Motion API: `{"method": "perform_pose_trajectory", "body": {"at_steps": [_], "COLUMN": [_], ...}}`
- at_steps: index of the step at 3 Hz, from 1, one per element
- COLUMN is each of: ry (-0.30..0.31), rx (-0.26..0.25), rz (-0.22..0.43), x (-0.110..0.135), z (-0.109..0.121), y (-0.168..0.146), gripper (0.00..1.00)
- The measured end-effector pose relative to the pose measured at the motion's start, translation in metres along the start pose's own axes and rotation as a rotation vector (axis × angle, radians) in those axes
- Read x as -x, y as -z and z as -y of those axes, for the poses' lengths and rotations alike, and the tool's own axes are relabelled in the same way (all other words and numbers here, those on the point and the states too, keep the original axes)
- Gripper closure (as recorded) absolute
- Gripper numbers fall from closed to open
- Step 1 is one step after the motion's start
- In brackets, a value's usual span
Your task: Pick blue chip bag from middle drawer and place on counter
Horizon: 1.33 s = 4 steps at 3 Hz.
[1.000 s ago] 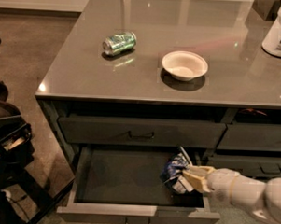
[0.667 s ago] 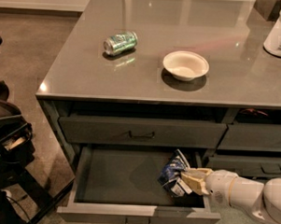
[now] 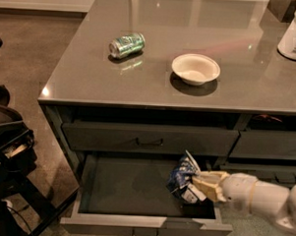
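Nearest us, one middle drawer [image 3: 133, 221] stands open. One blue chip bag [image 3: 181, 174] lies at its 3 o'clock end, its lettering unreadable. One pale arm reaches in level from 4 o'clock, and its gripper [image 3: 197, 186] is closed on the bag. Beyond, the counter [image 3: 154, 90] holds one green can [image 3: 126, 44] at 11 o'clock, one white bowl [image 3: 195, 69] and one white tub [image 3: 295, 33].

A tipped can [image 3: 127, 44], a bowl [image 3: 195, 69] and a tub [image 3: 295, 34] sat on the counter [image 3: 154, 93]; below, the gripper [image 3: 198, 187] clasped the blue chip bag [image 3: 180, 172].

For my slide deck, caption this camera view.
Gripper grasps the blue chip bag inside the open middle drawer, below the counter.
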<state>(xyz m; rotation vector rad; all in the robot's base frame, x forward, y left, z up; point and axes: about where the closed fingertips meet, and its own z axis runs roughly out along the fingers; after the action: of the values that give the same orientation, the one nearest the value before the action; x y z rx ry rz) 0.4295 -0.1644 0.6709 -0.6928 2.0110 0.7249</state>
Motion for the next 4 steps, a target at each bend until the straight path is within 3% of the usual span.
{"method": "perform_pose_trajectory", "body": {"at_steps": [1, 2, 3, 4], "ry": [0.108, 0.206, 0.302, 0.383], "rx": [0.067, 0.093, 0.08, 0.091], "rz": [0.113, 0.179, 0.214, 0.227], "x": [0.088, 0.164, 0.223, 0.273], "z": [-0.034, -0.068, -0.095, -0.11], "y": [0.047, 0.088, 0.117, 0.123], "gripper": [1.0, 1.0, 1.0, 1.0]}}
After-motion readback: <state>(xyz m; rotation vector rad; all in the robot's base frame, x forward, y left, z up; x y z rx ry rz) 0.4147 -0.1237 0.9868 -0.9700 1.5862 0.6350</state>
